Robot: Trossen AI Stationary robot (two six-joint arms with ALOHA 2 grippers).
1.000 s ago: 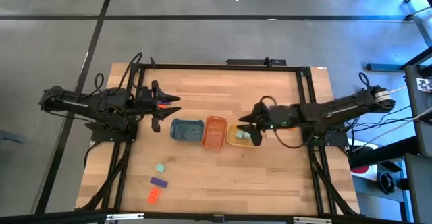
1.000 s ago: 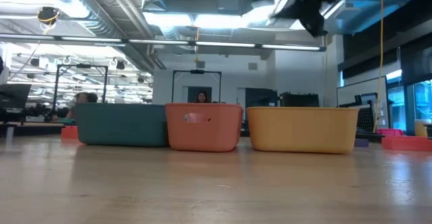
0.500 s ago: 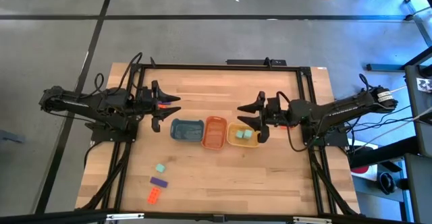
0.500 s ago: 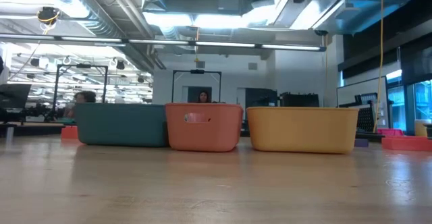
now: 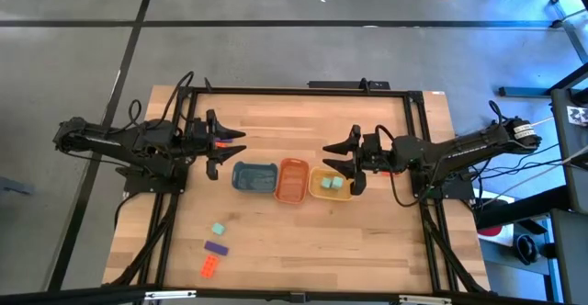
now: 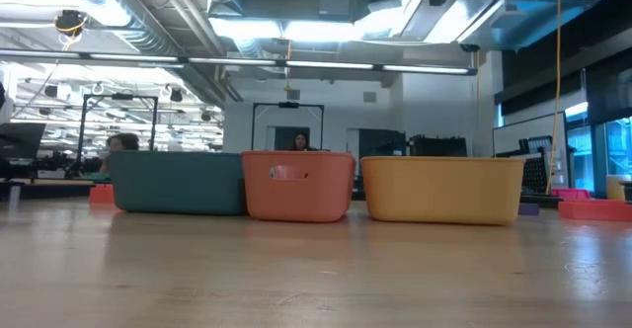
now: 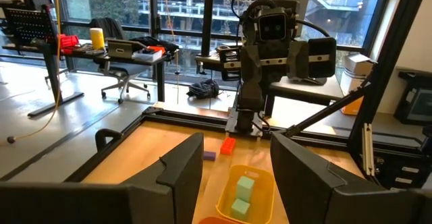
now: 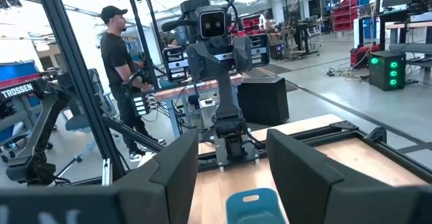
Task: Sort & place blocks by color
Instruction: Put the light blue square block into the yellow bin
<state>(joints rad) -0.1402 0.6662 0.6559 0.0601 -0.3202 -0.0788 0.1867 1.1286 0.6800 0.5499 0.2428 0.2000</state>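
Mint green blocks (image 5: 331, 185) lie in the yellow tray, with more blocks loose on the wooden surface (image 5: 303, 241).
Two mint pieces sit side by side inside the yellow tray (image 5: 317, 192), last in a touching row with the orange tray (image 5: 292, 181) and the blue tray (image 5: 254, 177); well apart, near the surface's front left corner, lie a mint green block (image 5: 219, 229), a purple block (image 5: 216, 247) and an orange-red block (image 5: 210, 267). Both arms hang above the row's ends: the right gripper (image 5: 346, 161) over the yellow tray's far rim, fingers spread and empty, the left gripper (image 5: 223, 152) beside the blue tray, likewise spread and empty. A person (image 8: 125, 75) stands in the room beyond.
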